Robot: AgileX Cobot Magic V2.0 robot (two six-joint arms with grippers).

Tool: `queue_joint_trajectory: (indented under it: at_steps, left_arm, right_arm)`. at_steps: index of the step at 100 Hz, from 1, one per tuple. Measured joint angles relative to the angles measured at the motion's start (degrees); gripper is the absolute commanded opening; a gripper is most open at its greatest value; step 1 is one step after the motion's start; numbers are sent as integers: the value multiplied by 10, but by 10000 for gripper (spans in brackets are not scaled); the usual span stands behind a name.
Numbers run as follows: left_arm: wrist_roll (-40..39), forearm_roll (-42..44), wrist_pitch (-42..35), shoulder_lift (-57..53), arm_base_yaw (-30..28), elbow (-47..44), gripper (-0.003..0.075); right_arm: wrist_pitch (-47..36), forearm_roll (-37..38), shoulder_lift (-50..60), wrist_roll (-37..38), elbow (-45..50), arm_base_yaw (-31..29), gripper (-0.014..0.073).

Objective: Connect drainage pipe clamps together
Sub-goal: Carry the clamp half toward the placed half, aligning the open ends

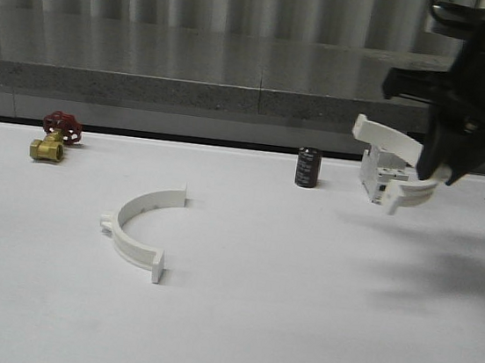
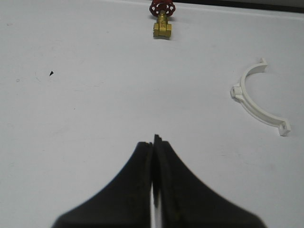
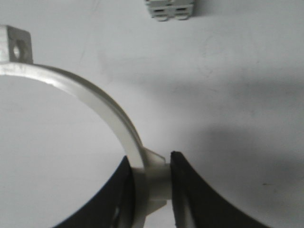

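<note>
Resting clamp half: a white plastic semicircular drainage pipe clamp half (image 1: 137, 231) lies flat on the white table (image 1: 295, 330), nearest the front camera, left of centre, its open side facing right and away; the left wrist view shows it (image 2: 259, 101) well apart from the left arm's fingers.
Held clamp half: the second white plastic half-ring (image 1: 393, 163) hangs in the air at the right, above the table, its arc tilted.
Right gripper: the black right gripper (image 3: 154, 183) is clamped across the arc of the held half at its side lug, one tab with a hole (image 3: 18, 43) sticking out far from the pads.
Left gripper: the black left gripper (image 2: 153, 142) is empty, fingers pressed together, hovering over bare table.
Bystanders: a brass valve with a red handwheel (image 1: 54, 136) at far left, a small dark cylinder (image 1: 307, 167) at the back, and a white block (image 1: 381, 175) just behind the held half.
Stage: judged as carrying; the halves are well apart, nothing joined.
Risk, pivot: the grip is at one spot, so the long arc may swivel between the pads when its tabs touch the other half.
Risk, sliding: the resting half is unheld and would likely skid if pushed.
Risk, alignment: the tilted arc must be levelled, or tabs will meet askew.
Risk, collision: the white block sits close to the held half.
</note>
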State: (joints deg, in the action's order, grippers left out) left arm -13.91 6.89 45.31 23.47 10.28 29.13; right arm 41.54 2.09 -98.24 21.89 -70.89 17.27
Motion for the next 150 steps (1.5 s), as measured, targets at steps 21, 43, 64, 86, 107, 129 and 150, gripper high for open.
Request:
queue_joint_trajectory:
  at_steps: [21, 43, 64, 86, 107, 129, 150]
  left_arm:
    - [0, 0, 0, 0, 0, 0, -21]
    - [0, 0, 0, 0, 0, 0, -21]
    - [0, 0, 0, 0, 0, 0, -21]
    - [0, 0, 0, 0, 0, 0, -21]
    - [0, 0, 0, 0, 0, 0, -21]
    - [0, 0, 0, 0, 0, 0, -21]
    - [0, 0, 0, 0, 0, 0, -21]
  right_arm:
    - [47, 135, -52, 204, -61, 106, -27]
    - [56, 156, -135, 273, -129, 171, -27]
    - [66, 156, -201, 291, -179, 207, -27]
    - [70, 157, -217, 305, -197, 216, -27]
    - [68, 153, -221, 306, -197, 216, -27]
    - [50, 143, -232, 306, -197, 221, -27]
    - [43, 137, -240, 307, -200, 222, -27]
